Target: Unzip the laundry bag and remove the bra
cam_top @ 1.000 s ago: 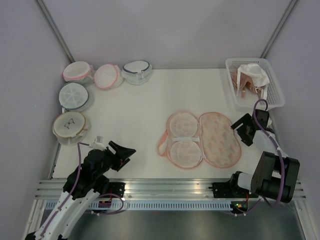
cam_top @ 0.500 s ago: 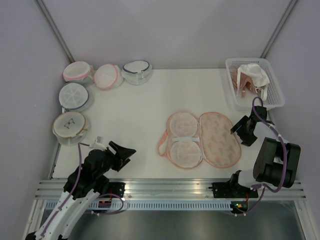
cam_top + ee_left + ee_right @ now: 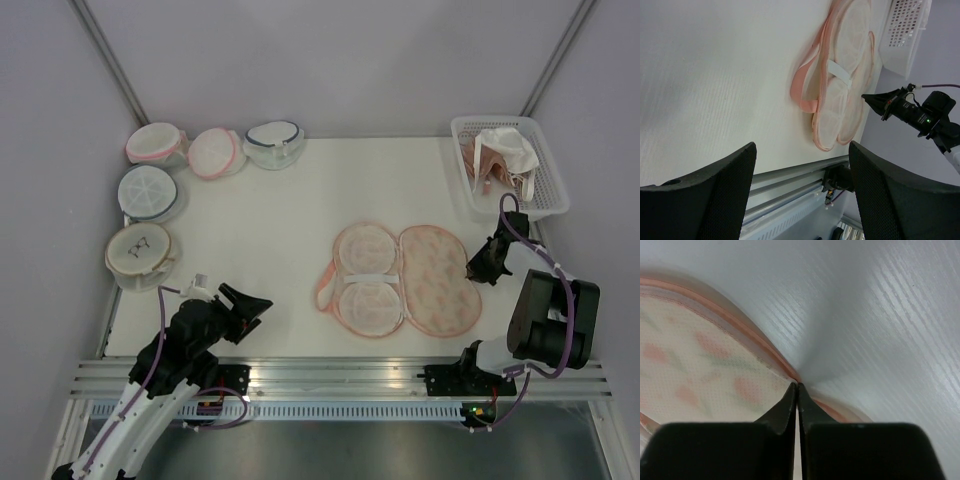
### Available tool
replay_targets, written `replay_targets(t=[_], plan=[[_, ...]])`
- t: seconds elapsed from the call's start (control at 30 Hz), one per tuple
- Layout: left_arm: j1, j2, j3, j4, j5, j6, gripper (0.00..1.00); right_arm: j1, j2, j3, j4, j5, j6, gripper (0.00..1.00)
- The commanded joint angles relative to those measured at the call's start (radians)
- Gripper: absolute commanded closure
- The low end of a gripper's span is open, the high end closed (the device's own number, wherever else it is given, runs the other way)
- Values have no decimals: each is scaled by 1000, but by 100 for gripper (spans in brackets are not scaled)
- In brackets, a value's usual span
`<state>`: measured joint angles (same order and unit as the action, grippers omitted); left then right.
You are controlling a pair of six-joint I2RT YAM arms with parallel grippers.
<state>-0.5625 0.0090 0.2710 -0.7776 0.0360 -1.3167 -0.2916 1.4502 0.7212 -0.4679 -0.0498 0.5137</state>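
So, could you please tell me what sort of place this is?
Probably a robot lab test cell: plain walls enclose a white table, left arm and right arm are bolted to a rail, mesh bags laid out.

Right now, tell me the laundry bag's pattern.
The laundry bag is cream with small orange-pink blotches, pink edge; clearest in the right wrist view.
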Motion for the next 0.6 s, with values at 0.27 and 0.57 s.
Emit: replay_targets(t=[0.27,0.57], plan=[[-2,-55,-9,0,22,-27,21,40,-184,64,-23,-113,12,100],[0,-55,10,0,25,-24,21,374,-203,225,-4,-364,46,100]])
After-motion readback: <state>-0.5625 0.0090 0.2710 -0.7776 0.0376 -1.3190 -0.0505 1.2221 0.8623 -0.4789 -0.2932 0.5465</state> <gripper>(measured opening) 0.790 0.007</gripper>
